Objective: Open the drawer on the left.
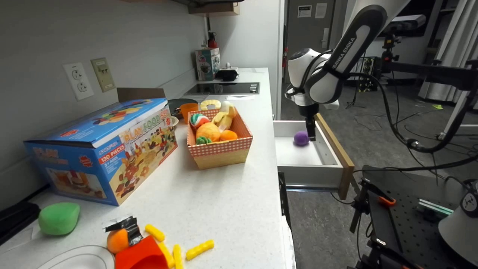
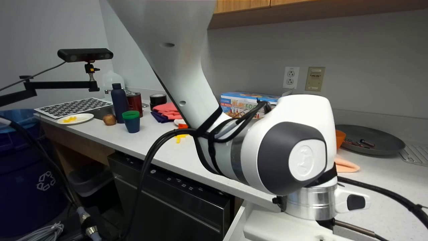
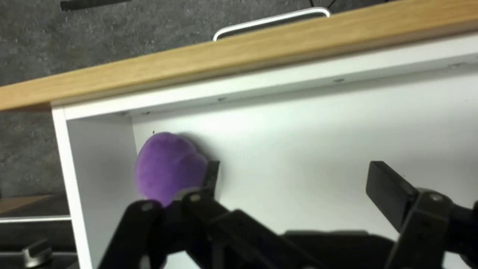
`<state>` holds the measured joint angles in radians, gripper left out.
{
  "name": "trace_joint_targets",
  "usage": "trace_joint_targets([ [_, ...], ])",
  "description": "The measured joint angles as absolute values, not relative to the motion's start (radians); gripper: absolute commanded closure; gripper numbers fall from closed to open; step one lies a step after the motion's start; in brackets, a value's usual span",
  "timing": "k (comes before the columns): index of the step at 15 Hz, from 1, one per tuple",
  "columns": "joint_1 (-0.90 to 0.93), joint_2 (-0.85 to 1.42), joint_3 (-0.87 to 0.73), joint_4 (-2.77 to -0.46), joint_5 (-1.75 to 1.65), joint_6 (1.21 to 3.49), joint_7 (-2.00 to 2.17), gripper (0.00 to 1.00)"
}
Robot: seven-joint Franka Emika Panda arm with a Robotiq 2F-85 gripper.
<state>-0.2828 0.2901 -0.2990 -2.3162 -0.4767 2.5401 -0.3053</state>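
- Robotiq gripper, lower half of the wrist view: fingers spread wide, nothing held, floor of the white drawer visible between them.
- Purple rounded toy, left of centre: partly masked by the finger at frame left; contact cannot be determined.
- Drawer position: beneath the gripper in the wrist view; in an exterior view, right of centre, drawn well out below the level of the countertop. Opening judged largely or wholly accomplished.
- Expected handling: a rigid, shallow box, probably light to draw, the toy being its only visible load; smooth white walls likely slippery under the fingers, and a jerk could roll the toy.
- Tan-edged front panel, slanting across the upper wrist view: apparently thick and stiff, suited to hooking a finger behind it and drawing outward.
- Bar handle, top of the same view near centre, on the panel's outer side: slim, rigid; the preferred hold, taken at mid-length, for any further pull.
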Motion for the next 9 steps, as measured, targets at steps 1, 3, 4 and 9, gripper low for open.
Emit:
trace_joint_targets([
  [1, -0.283, 0.266, -0.292, -2.326, -0.465, 2.566, -0.307, 0.00],
  [3, -0.283, 0.216, -0.280, -2.353, -0.429, 2.618, -0.314, 0.00],
  [4, -0.283, 0.189, -0.274, -2.371, -0.407, 2.644, -0.321, 0.00],
  [9, -0.283, 0.056, -0.259, -2.481, -0.291, 2.755, -0.383, 0.00],
])
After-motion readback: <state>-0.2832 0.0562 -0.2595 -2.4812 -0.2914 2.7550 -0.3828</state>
